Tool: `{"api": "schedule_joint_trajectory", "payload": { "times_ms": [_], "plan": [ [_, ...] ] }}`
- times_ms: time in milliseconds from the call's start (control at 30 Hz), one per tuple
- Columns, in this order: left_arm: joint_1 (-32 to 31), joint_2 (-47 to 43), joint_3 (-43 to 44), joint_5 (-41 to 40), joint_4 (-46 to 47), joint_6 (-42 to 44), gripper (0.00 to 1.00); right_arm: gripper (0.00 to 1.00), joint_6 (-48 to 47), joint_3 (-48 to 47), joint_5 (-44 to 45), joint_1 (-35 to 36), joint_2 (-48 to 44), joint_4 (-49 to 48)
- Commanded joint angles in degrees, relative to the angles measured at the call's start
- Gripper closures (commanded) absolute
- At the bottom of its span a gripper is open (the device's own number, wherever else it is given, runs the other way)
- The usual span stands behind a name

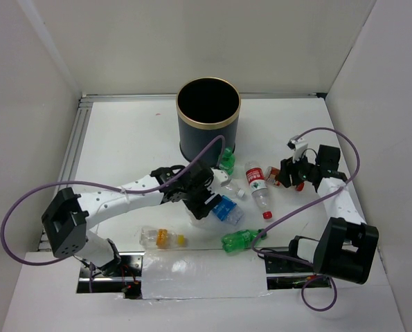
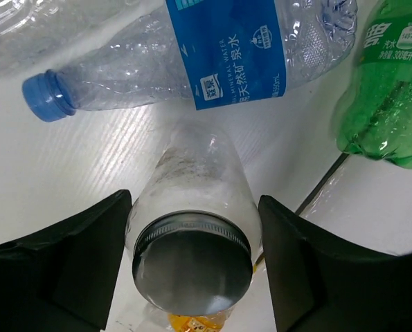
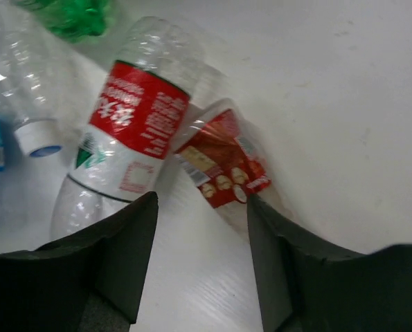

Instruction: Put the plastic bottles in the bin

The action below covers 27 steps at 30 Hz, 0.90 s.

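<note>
The dark bin (image 1: 208,117) with a gold rim stands at the back middle. My left gripper (image 1: 204,204) (image 2: 194,207) is shut on a clear jar (image 2: 195,187) with a metal lid, and the fingers press both its sides. A blue-labelled bottle (image 2: 226,48) (image 1: 226,209) lies just beyond it, and a green bottle (image 2: 389,83) lies to the right. My right gripper (image 1: 289,176) (image 3: 202,200) is open and empty over the table. A small red-labelled bottle (image 3: 223,162) (image 1: 273,173) lies at its right fingertip. A red-white-labelled bottle (image 3: 133,111) (image 1: 258,181) lies to the left.
A green bottle (image 1: 226,160) lies by the bin's base. Another green bottle (image 1: 242,239) and a yellow-capped clear bottle (image 1: 160,238) lie near the front edge. A white-capped bottle (image 3: 38,135) lies left of the right gripper. Purple cables (image 1: 316,200) loop over the table.
</note>
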State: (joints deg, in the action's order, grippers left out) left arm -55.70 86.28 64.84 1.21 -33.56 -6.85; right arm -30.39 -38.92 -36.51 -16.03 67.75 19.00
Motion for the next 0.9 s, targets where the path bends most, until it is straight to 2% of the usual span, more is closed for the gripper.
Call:
{"api": "schedule_joint_trajectory", "payload": {
  "times_ms": [0,33,67,133,167,200,233,333,367,400,467,500,533,567,633,733,800,867],
  "plan": [
    [-0.2,-4.4,2.5,-1.0,0.8,0.3,0.97,0.41,-10.9,-3.2,-11.9,-0.3,0.2,7.9],
    [-0.2,-5.0,5.8,-1.6,0.0,0.3,1.00,0.45,-12.0,-3.2,-13.2,-0.3,0.2,8.8],
    [-0.2,-6.4,7.9,-1.6,-0.8,0.3,1.00,0.45,-12.7,-3.7,-14.7,-0.3,0.2,8.8],
    [0.4,-7.7,15.0,-2.1,-1.3,0.3,1.00,0.38,-13.2,-3.7,-19.8,-0.3,-0.4,7.7],
    [1.2,-8.2,17.5,-2.1,-1.3,0.3,1.00,0.18,-13.8,-3.7,-21.4,-0.3,-0.4,6.8],
    [2.7,-8.2,20.0,-2.6,-1.3,0.3,1.00,0.06,-13.8,-3.7,-23.7,0.4,-0.4,5.9],
    [3.8,-8.2,24.8,-2.6,-0.6,0.3,1.00,0.00,-13.8,-3.7,-24.2,1.1,-0.4,4.2],
    [9.5,-8.2,30.9,-2.6,4.4,0.0,1.00,0.00,-10.9,-6.2,-22.0,5.3,2.1,2.0],
    [12.9,-7.5,32.4,-0.8,9.9,-1.6,1.00,0.00,-10.9,-8.8,-21.4,7.0,5.3,3.6],
    [12.9,-7.5,32.4,0.0,12.7,-1.6,1.00,0.00,-10.9,-8.8,-21.4,7.1,7.1,4.4],
    [17.0,-5.7,34.1,0.0,18.3,-5.4,1.00,0.00,-10.0,-12.4,-21.4,8.9,11.5,5.9],
    [17.8,-4.9,34.1,0.0,23.9,-7.5,0.99,0.07,-8.6,-13.0,-21.4,9.4,12.2,6.0],
    [19.2,-4.0,34.7,-1.5,26.5,-8.4,0.99,0.21,-7.8,-13.5,-21.4,10.5,12.8,5.3],
    [20.0,-1.8,34.7,-1.6,28.7,-9.0,0.99,0.28,-6.7,-13.6,-21.4,11.2,12.8,3.3],
    [20.7,1.2,36.8,-4.2,31.1,-10.5,0.98,0.37,-2.5,-14.1,-19.3,12.9,12.8,0.4],
    [22.0,8.1,41.9,-7.7,28.9,-11.2,0.95,0.14,3.6,-14.6,-16.8,16.5,12.8,-4.9],
    [22.7,10.5,43.7,-9.8,24.3,-11.7,0.83,0.00,6.0,-14.6,-15.4,18.7,14.2,-8.3],
    [23.3,11.1,42.7,-9.8,23.4,-12.4,0.65,0.00,8.5,-14.6,-14.5,20.7,15.0,-10.6]
  ]
}}
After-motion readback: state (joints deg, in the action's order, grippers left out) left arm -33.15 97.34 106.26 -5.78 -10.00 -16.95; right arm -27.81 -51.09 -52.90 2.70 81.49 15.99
